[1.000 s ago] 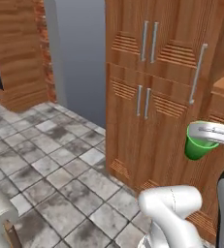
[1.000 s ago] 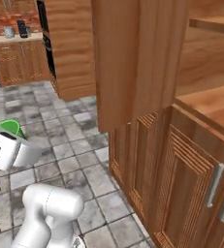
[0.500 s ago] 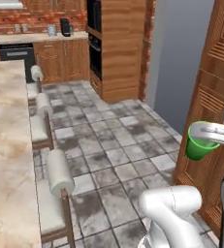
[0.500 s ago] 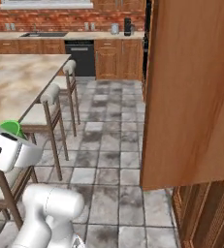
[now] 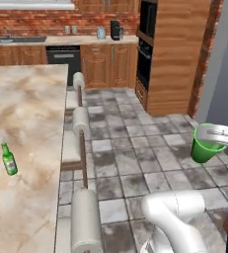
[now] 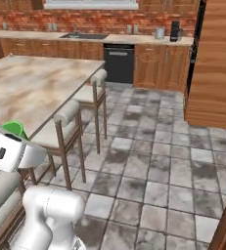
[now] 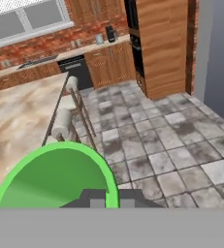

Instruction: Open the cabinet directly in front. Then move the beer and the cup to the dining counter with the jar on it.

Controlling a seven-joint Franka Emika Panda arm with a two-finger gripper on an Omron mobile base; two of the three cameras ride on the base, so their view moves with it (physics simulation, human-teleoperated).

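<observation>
Beer: standing upright on the bench, delivery judged done | Cup: riding off the bench, over the floor, rim clamped in the tool | Jar: placement undetermined | Remaining: cup is waiting to be set down on the bench near the beer.

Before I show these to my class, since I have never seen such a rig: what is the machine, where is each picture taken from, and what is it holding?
It is a white robot arm on a driving base in a rendered kitchen. Two pictures come from cameras on the base, behind the arm to its left and right; the third looks along the hand. The end effector is shut on the rim of the green cup, carried above the tiled floor. On the marbled dining counter, lined with stools, stands the green beer.
</observation>
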